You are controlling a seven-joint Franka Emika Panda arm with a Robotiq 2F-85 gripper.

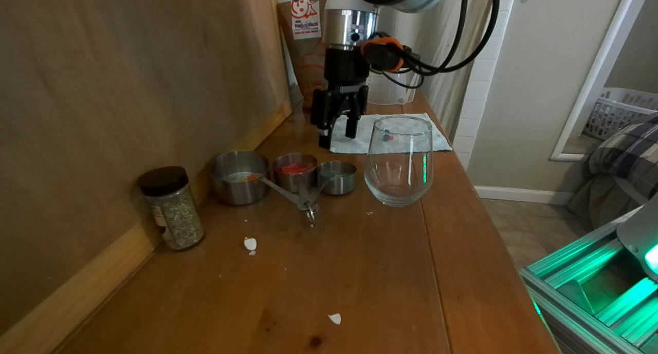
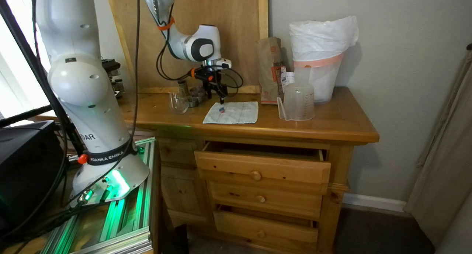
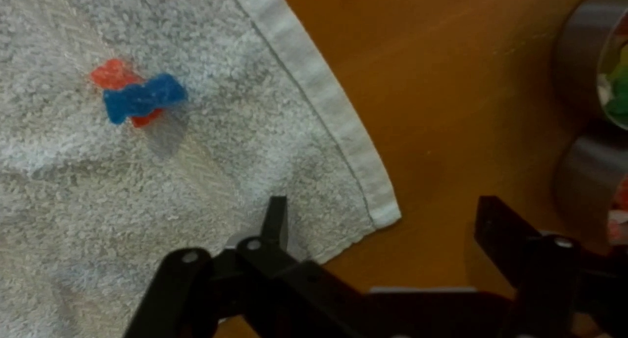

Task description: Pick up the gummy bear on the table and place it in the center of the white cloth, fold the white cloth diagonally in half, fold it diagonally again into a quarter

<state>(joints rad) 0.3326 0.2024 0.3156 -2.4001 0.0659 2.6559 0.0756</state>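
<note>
From left, the wrist view resolves one blue gummy bear (image 3: 144, 96) across one red gummy bear (image 3: 113, 74) on one white terry cloth (image 3: 196, 142), then one black end effector (image 3: 382, 203), fingers apart. An exterior view shows one black-lidded clear jar (image 1: 179, 219), three round metal cups (image 1: 303, 178) against the wrist view's two, and one clear stemless glass (image 1: 398, 171).

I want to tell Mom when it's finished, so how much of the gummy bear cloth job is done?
Looks done: a blue gummy bear lies across a red one on the white cloth. In hand: nothing is gripped; the open gripper hovers near a cloth corner, perhaps to pinch it next. Left: both diagonal folds, since the cloth lies spread out, unfolded.
</note>
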